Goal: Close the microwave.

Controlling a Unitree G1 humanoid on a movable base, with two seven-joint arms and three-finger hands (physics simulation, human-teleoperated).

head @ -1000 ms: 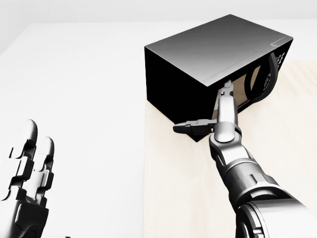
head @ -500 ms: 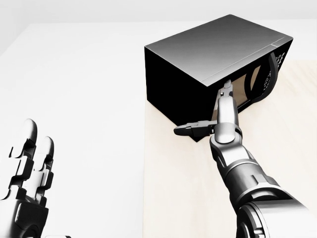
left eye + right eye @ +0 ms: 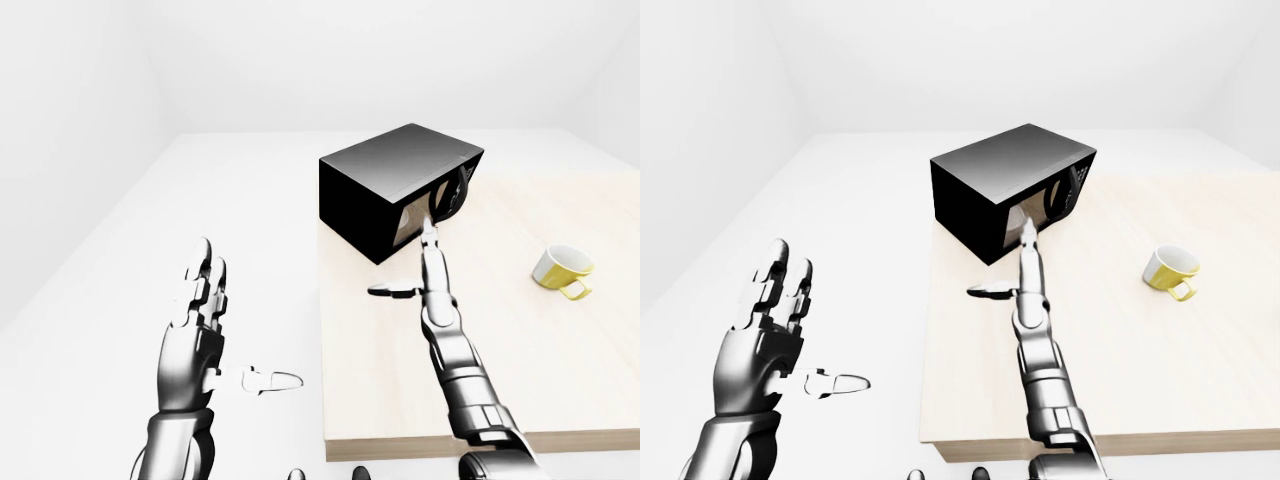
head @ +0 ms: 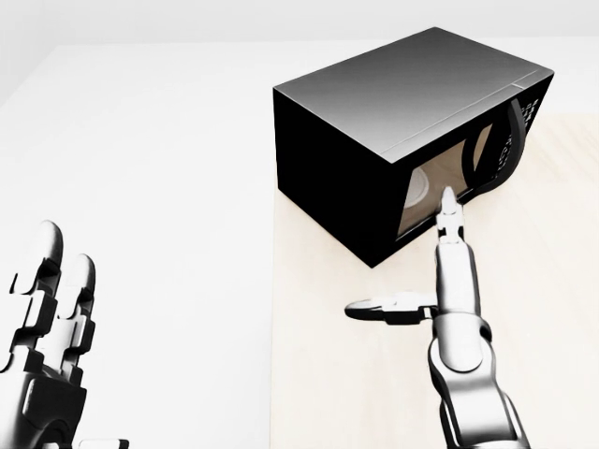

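A black microwave (image 4: 402, 98) stands on the light wooden table (image 4: 328, 374), turned at an angle. Its door (image 4: 432, 187) with dark glass and curved handle (image 4: 501, 140) looks flush with the body. My right hand (image 4: 447, 271) is open, fingers straight, with the fingertips (image 4: 448, 202) at the lower edge of the door and the thumb (image 4: 374, 309) sticking out to the left. I cannot tell whether the fingertips touch the door. My left hand (image 3: 200, 320) is open and empty, raised off the table's left side, far from the microwave.
A yellow cup (image 3: 562, 270) stands on the table to the right of the microwave. The table's left edge (image 4: 272, 327) runs just left of my right arm. White floor and walls lie around.
My right hand has pulled back from the door glass, down in the head view, to the door's lower edge. My left hand has shifted slightly. The microwave has not visibly moved.
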